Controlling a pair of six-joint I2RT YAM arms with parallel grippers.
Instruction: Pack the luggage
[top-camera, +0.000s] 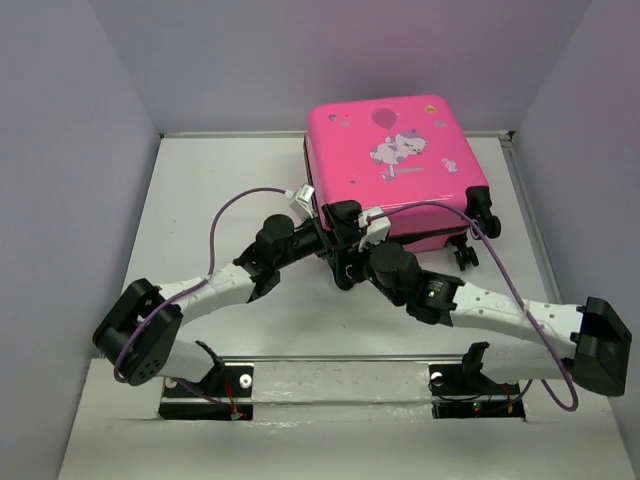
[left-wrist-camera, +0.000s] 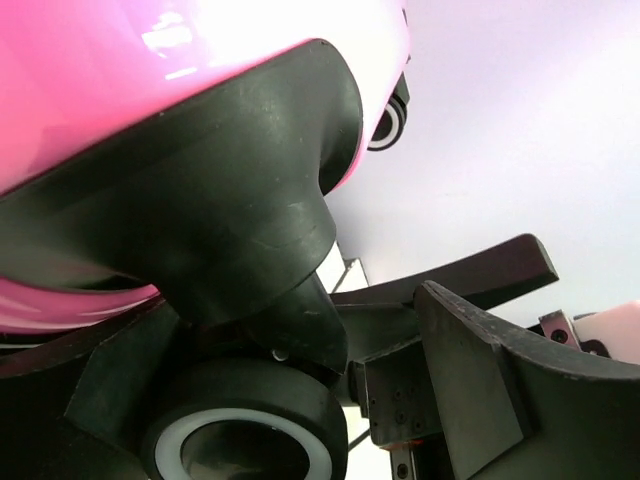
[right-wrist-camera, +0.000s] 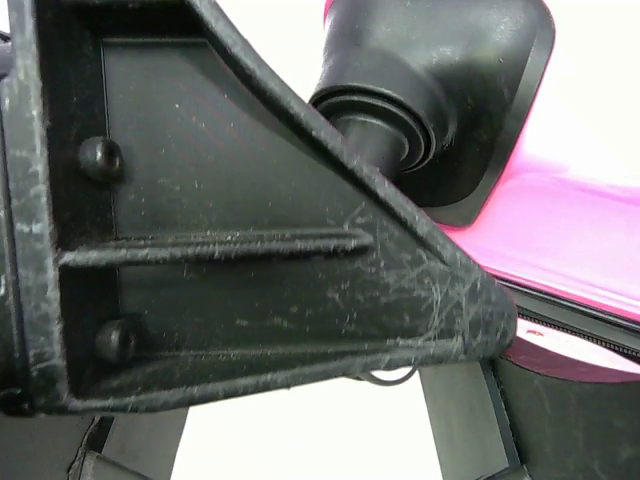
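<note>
Jaws of left gripper: spread wide. In the left wrist view a wheel of the luggage sits between the two fingers, its black housing just above. Cannot tell if either finger touches the wheel; no squeeze shows.

Jaws of right gripper: apart. In the right wrist view a finger of the left gripper fills the left, and bare table shows in the gap between the right gripper's own two fingers at the bottom edge. Nothing sits in that gap. A caster stem stands just beyond the big finger, apart from it.

Luggage: lies flat at the far side of the table, print up, ahead of and above both sets of jaws. Its near-left corner is right at them. The two grippers crowd that one corner, left just beyond right. Pink shell overhangs the left jaws. For the right jaws, shell and zip lie ahead and to the right.

Step, as I judge it: shell reads as shut from above, though the zip's full run is hidden. Nothing loose lies on the table. So this looks like handling the case itself, shifting or raising it by the corner, not loading it.

Next move calls for:
- one arm only on the caster, since both are cramped here
- a firm close on wheel or housing, which are round and may slip or swivel
- the other arm clear, or bracing the shell edge
- slow motion, as the glossy shell may slide on the table
</note>
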